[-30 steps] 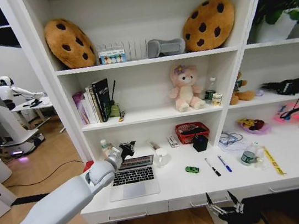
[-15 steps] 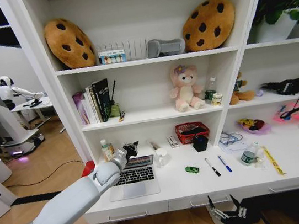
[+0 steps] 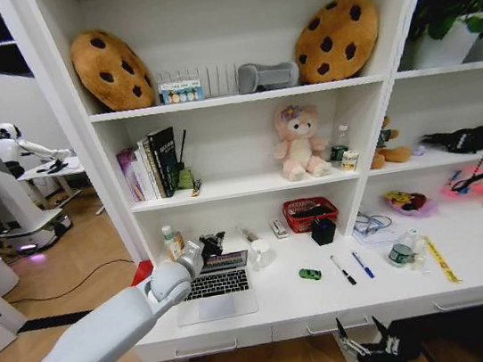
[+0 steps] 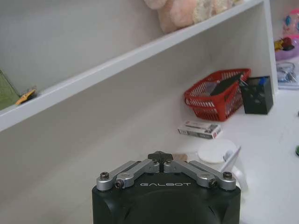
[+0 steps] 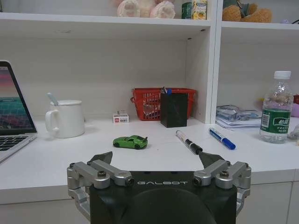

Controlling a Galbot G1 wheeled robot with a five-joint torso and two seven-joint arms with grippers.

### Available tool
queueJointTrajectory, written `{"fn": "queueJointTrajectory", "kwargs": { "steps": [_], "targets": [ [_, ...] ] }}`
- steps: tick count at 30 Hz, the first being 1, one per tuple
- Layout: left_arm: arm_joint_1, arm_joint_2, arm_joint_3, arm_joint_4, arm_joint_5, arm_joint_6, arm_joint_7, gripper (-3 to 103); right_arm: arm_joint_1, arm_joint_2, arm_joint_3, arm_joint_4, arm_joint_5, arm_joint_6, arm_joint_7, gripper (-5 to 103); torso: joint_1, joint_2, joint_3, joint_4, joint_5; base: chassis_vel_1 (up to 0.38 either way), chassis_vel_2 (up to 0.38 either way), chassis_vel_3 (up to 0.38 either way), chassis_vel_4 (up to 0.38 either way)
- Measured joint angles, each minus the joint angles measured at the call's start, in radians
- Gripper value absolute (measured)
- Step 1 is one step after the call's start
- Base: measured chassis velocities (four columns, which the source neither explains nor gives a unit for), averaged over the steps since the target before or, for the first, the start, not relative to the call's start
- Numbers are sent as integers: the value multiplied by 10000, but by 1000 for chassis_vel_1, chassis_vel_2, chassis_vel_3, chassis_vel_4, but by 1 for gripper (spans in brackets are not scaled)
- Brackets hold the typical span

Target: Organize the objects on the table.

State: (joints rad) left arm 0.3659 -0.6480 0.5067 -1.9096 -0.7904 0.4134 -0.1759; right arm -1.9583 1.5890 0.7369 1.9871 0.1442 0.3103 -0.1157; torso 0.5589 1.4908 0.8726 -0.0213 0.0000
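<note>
Plainly, "GALBOT" marks both grippers: left gripper (image 3: pixel 210 242) jaws closed empty, right gripper (image 5: pixel 159 161) jaws wide open.

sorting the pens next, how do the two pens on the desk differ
The black pen has a white barrel with a black cap; the blue pen has a white barrel with a blue cap. The black pen lies nearer the green car, the blue pen nearer the water bottle. Both lie flat and apart on the desk, slanted roughly the same way, neither touched by a gripper.
</note>
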Motion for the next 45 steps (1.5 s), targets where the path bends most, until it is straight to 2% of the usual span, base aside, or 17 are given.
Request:
{"fn": "queueJointTrajectory", "kwargs": {
  "steps": [3, 9, 11, 14, 16, 17, 21, 24, 26, 29, 31, 33, 34, 36, 40, 42, 45],
  "targets": [
    [79, 372, -136, -178, 190, 712, 914, 0, -37, 37, -12, -18, 0, 45, -25, 100, -1, 0, 0, 1, -1, 0, 0, 0, 0],
    [143, 318, -150, -190, 192, 929, 1146, 0, -71, 63, -13, -32, 0, 88, -29, 100, 0, 0, 0, -5, -2, 0, 0, 0, 0],
    [41, 382, -150, -273, 214, 1121, 1648, 0, -99, 67, -3, -35, 4, 101, -29, 100, 0, 0, 0, -6, -2, 0, 0, 0, 0],
    [-2, 520, -149, -377, 360, 1100, 2165, 0, -98, 66, 6, -49, 8, 110, -25, 100, 0, 0, 0, -5, 0, 0, 0, 0, 0],
    [5, 799, -150, -672, 634, 1020, 3082, 0, -83, 66, 10, -50, 10, 112, -18, 100, 0, 0, 0, -3, -1, 0, 0, 0, 0],
    [5, 799, -150, -672, 634, 1020, 3082, 0, -83, 66, 10, -50, 10, 112, -18, 100, 0, 0, 0, -3, -1, 0, 0, 0, 0],
    [357, 1366, -307, -1154, 1558, 1012, 4468, 0, -38, 75, 6, -43, 8, 116, -7, 100, 0, 0, 0, -2, 0, 0, 0, 0, 0],
    [930, 1597, -647, -1298, 2190, 824, 5122, 0, -47, 106, 2, -70, 4, 163, -5, 100, 0, 0, 0, 1, 0, 0, 0, 0, 0],
    [1157, 1632, -810, -1332, 2222, 732, 5157, 0, -64, 118, 3, -84, 4, 181, -3, 100, -1, -1, 0, 2, -2, 0, 0, 0, 0],
    [1362, 1494, -1284, -1312, 1466, 757, 4033, 0, -128, 127, 3, -169, 3, 262, -1, 100, -1, 0, 0, -1, 0, 0, 0, 0, 0],
    [1252, 1401, -1293, -1243, 1258, 826, 3667, 0, -136, 127, 0, -184, -3, 271, -1, 100, -1, 0, 0, -2, -1, 0, 0, 0, 0],
    [778, 1069, -1135, -974, 901, 1104, 2633, 0, -139, 127, -23, -205, -30, 278, -1, 100, 0, 0, 0, -7, 1, 0, 0, 0, 0],
    [778, 1069, -1135, -974, 901, 1104, 2633, 0, -139, 127, -23, -205, -30, 278, -1, 100, 0, 0, 0, -7, 1, 0, 0, 0, 0],
    [404, 725, -799, -660, 731, 1516, 1655, 0, -123, 136, -24, -206, -45, 279, 4, 100, 0, 0, 0, -6, 0, 0, 0, 0, 0],
    [213, 495, -500, -404, 695, 1660, 1004, 0, -123, 142, 1, -227, -44, 283, 8, 100, 0, 0, 1, -4, 0, 0, 0, 0, 0],
    [16, 209, -121, -94, 690, 1542, 255, 0, -168, 160, 68, -310, -25, 356, 14, 100, 0, -1, 1, -2, 0, 0, 0, 0, 0],
    [-184, 108, 127, 44, 704, 1559, 140, 0, -203, 181, 97, -423, -9, 490, 15, 100, 0, 0, 1, -3, -2, 0, 0, 0, 0]
  ]
}}
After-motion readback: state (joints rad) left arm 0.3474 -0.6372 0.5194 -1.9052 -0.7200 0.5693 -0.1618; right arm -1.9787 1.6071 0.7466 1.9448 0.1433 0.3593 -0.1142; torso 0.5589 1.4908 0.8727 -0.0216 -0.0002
